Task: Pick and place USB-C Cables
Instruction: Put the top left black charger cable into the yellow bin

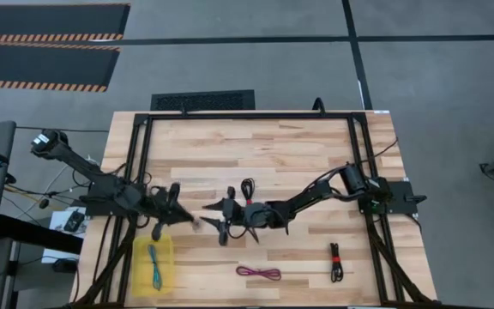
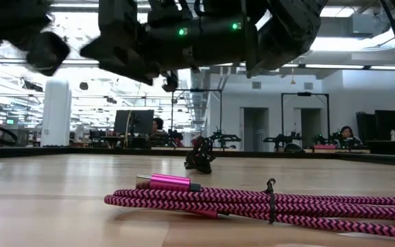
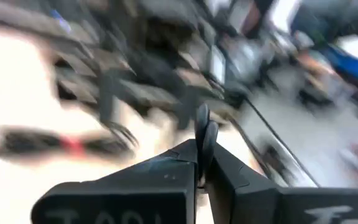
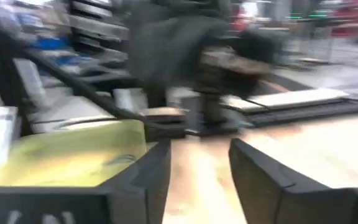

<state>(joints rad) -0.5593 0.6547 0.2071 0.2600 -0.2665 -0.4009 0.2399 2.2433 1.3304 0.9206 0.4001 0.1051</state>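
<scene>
A shallow yellow plastic tray [image 1: 166,250] sat at the near left corner of the light wooden desk [image 1: 264,146], and the thin teal-blue cable bundle [image 1: 154,267] lay inside it. Just above the tray's far edge hung the left gripper [image 1: 178,215], its jaws pressed together and empty. Toward the desk's middle, the right gripper [image 1: 223,220] hovered with its jaws parted, holding nothing. A small black cable bundle [image 1: 248,187] lay just beyond it, apart from the jaws. The braided magenta-purple cable bundle [image 1: 258,273] rested by the near edge. Nearer the right edge lay the black cable bundle with a red tie [image 1: 335,261].
</scene>
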